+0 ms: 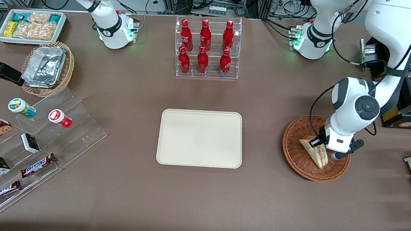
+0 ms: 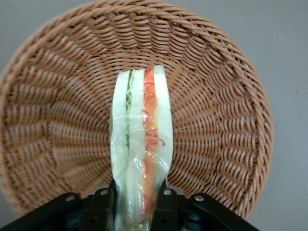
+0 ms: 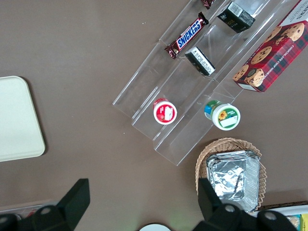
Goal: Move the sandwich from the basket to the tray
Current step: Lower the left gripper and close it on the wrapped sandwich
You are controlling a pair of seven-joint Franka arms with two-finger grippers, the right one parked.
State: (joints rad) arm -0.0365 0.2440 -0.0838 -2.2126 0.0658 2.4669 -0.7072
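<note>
The gripper [image 2: 137, 202] is down in the basket [image 1: 295, 157], its two fingers [image 2: 102, 204] closed against the flat bread faces of the sandwich [image 2: 142, 144], one on each side, so the wedge stands on edge between them with its red and green filling layers facing up toward the wrist camera. From the front the sandwich [image 1: 316, 151] sits inside the basket, its pale wrapped point lying toward the near rim, with the gripper [image 1: 327, 150] at its upper end. I cannot tell whether the wedge is resting on the wicker or lifted just clear of it. The step in hand reads as the grasp itself: the hold appears to be made, but the carry has not begun. The next move calls for a straight lift, high enough for the low point of the wedge to pass over the basket's rim, then a sideways run toward the parked arm's end of the desk to the tray [image 1: 200, 137], which lies flat and bare at mid-desk, well apart from the basket. The wrapping looks slick and the bread soft, so the grip probably needs to be firm without crushing. The arm [image 1: 355, 106] stands over the basket with its last link pointing nearly straight down, the wrist joint above the basket's far part and the upper links rising toward its base at the desk's far edge. A rack of red bottles [image 1: 206, 46] stands farther from the camera than the tray, outside the likely path.
</note>
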